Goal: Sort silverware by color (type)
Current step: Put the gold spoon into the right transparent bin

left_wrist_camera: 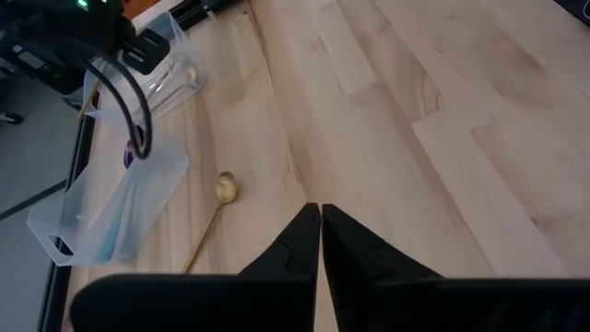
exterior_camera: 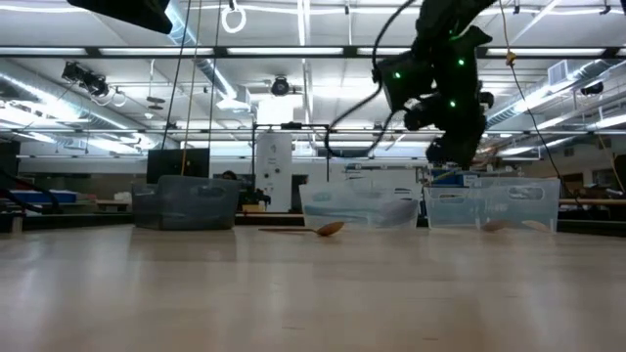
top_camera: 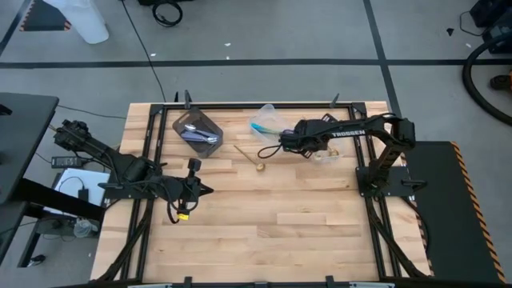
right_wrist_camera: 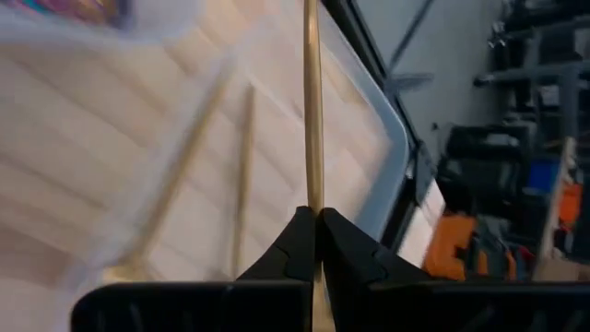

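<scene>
A gold spoon (top_camera: 250,157) lies flat on the bare table between the tubs; it also shows in the left wrist view (left_wrist_camera: 214,214) and the low view (exterior_camera: 315,231). Silver spoons lie in the dark tub (top_camera: 197,128), and teal-handled ones in a clear tub (top_camera: 268,124). My right gripper (top_camera: 312,149) hangs over a second clear tub (top_camera: 328,155) with gold spoons (right_wrist_camera: 241,166) in it, shut on another gold spoon (right_wrist_camera: 312,101). My left gripper (left_wrist_camera: 320,214) is shut on nothing and hovers over bare wood (top_camera: 205,190) nearer the front. My right gripper pinches a gold spoon's slim handle (right_wrist_camera: 312,189) between its two fingers (right_wrist_camera: 293,242). The handle runs straight on past the fingertips, along the fingers, not across them. The spoon is lifted clear over the clear tub (right_wrist_camera: 392,138); which end is held I cannot tell.
Three tubs stand in a row along the far side (exterior_camera: 186,203) (exterior_camera: 362,207) (exterior_camera: 494,205). A black frame (top_camera: 152,136) borders the table's left, far and right edges. A cable (top_camera: 270,149) loops off my right wrist beside the teal tub. Bare wood (top_camera: 304,224) fills the near half.
</scene>
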